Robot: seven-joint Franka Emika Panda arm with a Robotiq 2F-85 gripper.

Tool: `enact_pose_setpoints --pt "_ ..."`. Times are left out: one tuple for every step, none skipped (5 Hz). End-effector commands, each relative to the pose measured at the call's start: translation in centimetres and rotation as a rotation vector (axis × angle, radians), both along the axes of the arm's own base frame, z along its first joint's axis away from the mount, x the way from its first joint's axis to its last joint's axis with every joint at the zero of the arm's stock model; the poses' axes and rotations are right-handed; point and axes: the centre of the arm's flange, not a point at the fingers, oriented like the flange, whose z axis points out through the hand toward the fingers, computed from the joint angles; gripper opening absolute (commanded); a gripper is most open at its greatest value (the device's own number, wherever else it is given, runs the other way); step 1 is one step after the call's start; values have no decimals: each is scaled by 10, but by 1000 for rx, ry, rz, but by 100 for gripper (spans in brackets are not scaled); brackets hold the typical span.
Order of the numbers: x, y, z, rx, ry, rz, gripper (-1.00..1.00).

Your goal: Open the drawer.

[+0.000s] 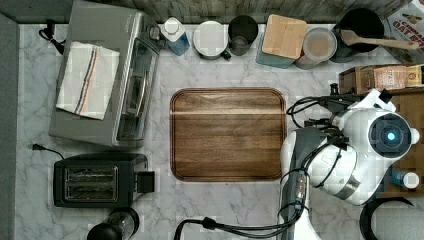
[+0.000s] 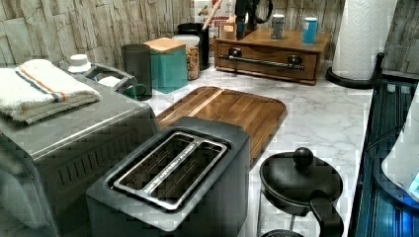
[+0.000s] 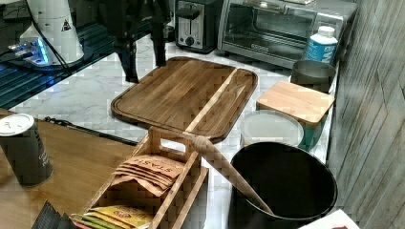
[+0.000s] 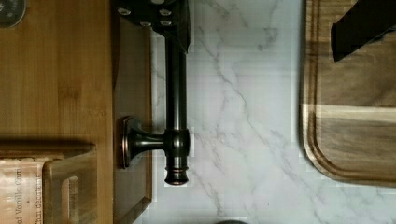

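Observation:
The drawer (image 2: 267, 61) is a brown wooden front in a low box at the back of the counter in the left view, and it looks pushed in. Its long black bar handle (image 4: 176, 116) runs on posts across the drawer front (image 4: 133, 93). My gripper (image 4: 261, 23) hangs open in front of the drawer, jaws wide apart. One finger (image 4: 161, 16) sits over the bar handle; the other finger (image 4: 362, 28) is out over the cutting board. In the right view the gripper (image 3: 143, 62) hangs well above the marble. The arm (image 1: 350, 150) covers the drawer from above.
A dark cutting board (image 1: 227, 134) lies mid-counter. A toaster oven (image 1: 107, 75) and toaster (image 1: 97, 180) stand at the top view's left. Canisters (image 1: 282, 40) line the back wall. A tea box (image 3: 148, 186), cans (image 2: 310, 29), a paper towel roll (image 2: 363, 39) and a French press (image 2: 301, 185) are nearby.

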Motion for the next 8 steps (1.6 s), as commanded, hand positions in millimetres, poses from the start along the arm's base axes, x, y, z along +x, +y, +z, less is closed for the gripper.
enact_pose_setpoints --pt "9 -40 1 -51 7 56 100" --pt "4 -40 -15 -91 -25 5 100" --pt "-10 -54 -23 -102 -72 1 100" --pt "-23 -50 -42 -91 -80 -42 100" --pt "-26 -54 -57 -71 -78 -57 100" --pt "-28 -50 -78 -64 -99 -94 100" --pt "-27 -57 -92 -65 -72 -105 100" --pt "-33 -61 -108 -64 -81 -111 100"
